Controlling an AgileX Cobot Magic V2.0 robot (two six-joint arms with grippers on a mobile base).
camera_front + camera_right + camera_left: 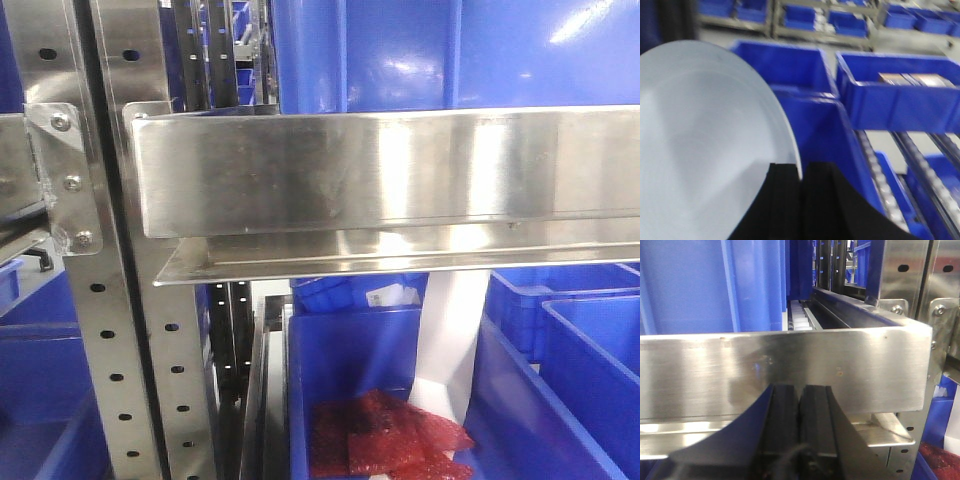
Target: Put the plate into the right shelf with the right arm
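In the right wrist view, my right gripper (801, 172) is shut on the rim of a large white plate (705, 140). The plate fills the left of that view and is held up in the air before rows of blue bins. In the left wrist view, my left gripper (800, 395) is shut and empty, close in front of a steel shelf rail (790, 370). In the front view a white shape (455, 340) shows between the blue bins under the shelf rail; I cannot tell if it is the plate. Neither gripper shows in the front view.
A wide steel shelf rail (400, 170) crosses the front view with perforated steel posts (110, 330) at left. One blue bin (350, 380) below holds red packets (385, 435). Blue bins (900, 95) and roller tracks (880, 185) lie ahead of the right gripper.
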